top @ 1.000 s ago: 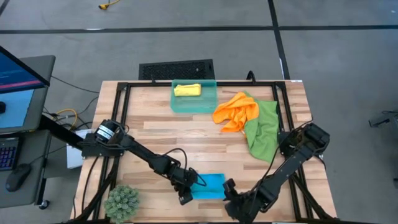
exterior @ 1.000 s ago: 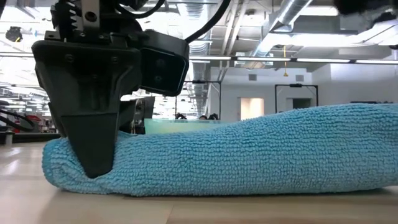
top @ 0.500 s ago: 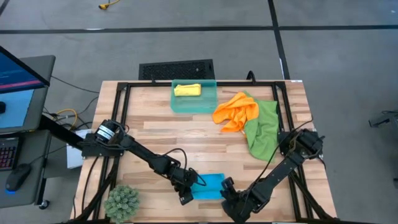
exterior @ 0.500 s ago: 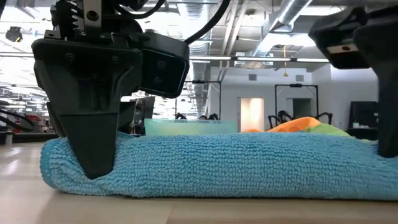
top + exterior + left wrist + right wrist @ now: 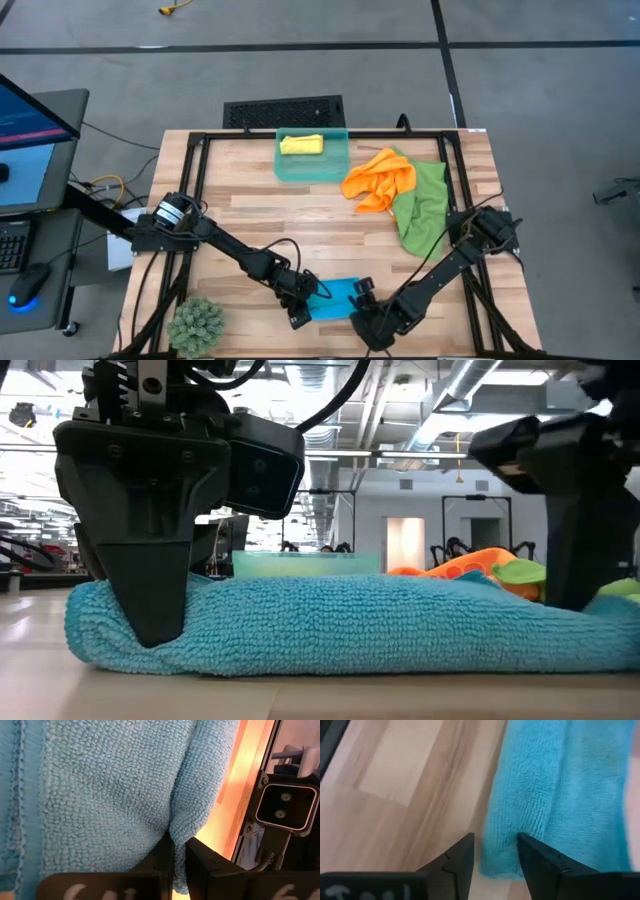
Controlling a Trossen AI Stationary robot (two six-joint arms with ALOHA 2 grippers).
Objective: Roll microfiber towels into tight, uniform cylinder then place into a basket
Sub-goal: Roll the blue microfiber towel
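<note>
The blue towel (image 5: 337, 298) lies folded in a long low roll on the table near its near edge; it also shows in the low view (image 5: 350, 625). My left gripper (image 5: 300, 303) is shut on the towel's left end. My right gripper (image 5: 362, 300) is open at the towel's right end; in the right wrist view its fingers (image 5: 460, 862) stand either side of the towel's end corner (image 5: 495, 862). Whether they touch it I cannot tell. The teal basket (image 5: 335, 165) at the far edge holds the rolled yellow towel (image 5: 301, 145). The orange towel (image 5: 380, 178) and green towel (image 5: 422, 210) lie crumpled at the right. My left gripper pinches a raised fold of the blue towel (image 5: 179, 837) between its two fingers, at the towel's left end. The fingers (image 5: 150, 580) come from above, pointing down, and reach almost to the table. The towel lies on the table, slack.
A small green plant (image 5: 197, 325) stands at the near left corner. A black grate (image 5: 284, 112) lies on the floor beyond the far edge. Bare wood (image 5: 290, 215) spans the table's middle. A black frame (image 5: 200, 160) runs around the table top.
My right gripper has gone toward the table's far edge and down, up to the blue towel's right end. The towel's right end, which stood higher a second ago, now lies low and level with the remainder of the towel. The left end has stayed in place.
</note>
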